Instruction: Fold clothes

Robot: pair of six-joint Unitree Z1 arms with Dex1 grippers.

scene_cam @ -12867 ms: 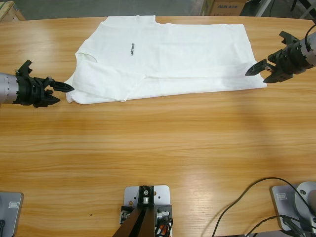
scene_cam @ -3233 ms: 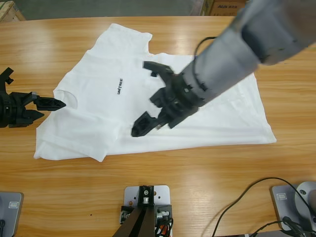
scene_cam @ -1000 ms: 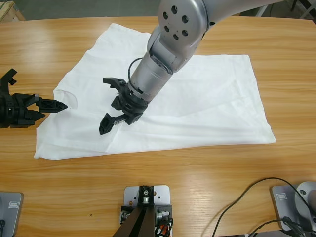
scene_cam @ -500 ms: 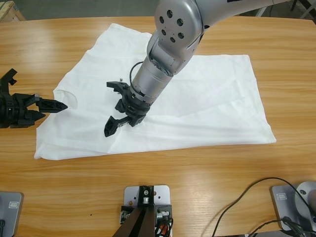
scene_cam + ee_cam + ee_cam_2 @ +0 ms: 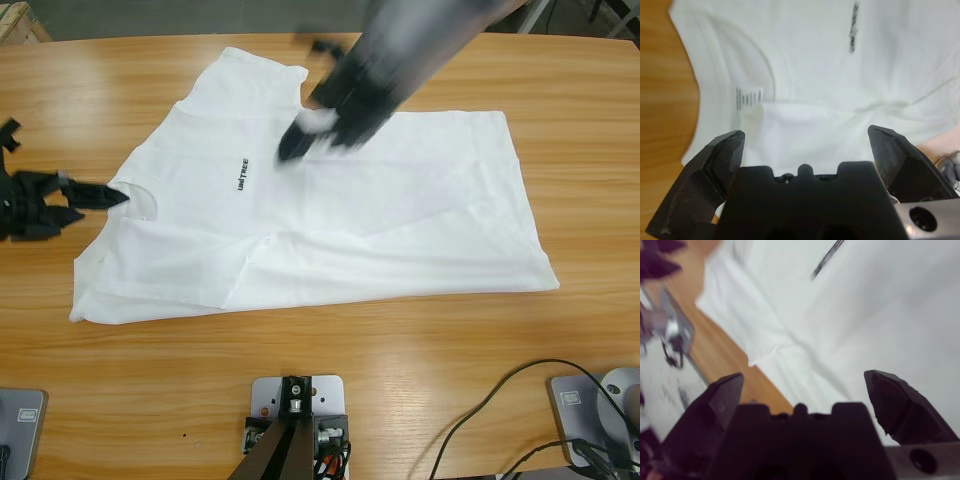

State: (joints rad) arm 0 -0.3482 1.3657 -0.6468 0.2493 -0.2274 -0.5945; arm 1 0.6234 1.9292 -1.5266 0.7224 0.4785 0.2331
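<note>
While the shirt point(image 5: 330, 215) lies spread flat across the far half of the bench point(image 5: 330, 370), collar toward nine o'clock and hem toward three, its six o'clock side, sleeve included, is already folded in over the body. The left hand point(image 5: 95, 195) sits at nine o'clock, its tips just at the neck opening; in its wrist view the jaws stand wide apart with only cloth and the neck label point(image 5: 749, 96) beyond them, holding nothing. The right hand point(image 5: 300, 140) is a blur over the shirt near twelve o'clock, above the cloth by the sleeve; its wrist view also shows jaws spread wide and empty, looking down on white fabric and a strip of bench.

The step in hand looks like smoothing the shirt flat. To make the next fold well, I would have each hand take a single clean edge: the left at the shoulder beside the collar, the right at the matching point on the hem side, so the fold line runs straight through the chest text point(image 5: 243, 176). Pinch low, catching both layers. The creased ridge near six o'clock should be smoothed or pulled taut first, or it will be trapped inside the fold.
</note>
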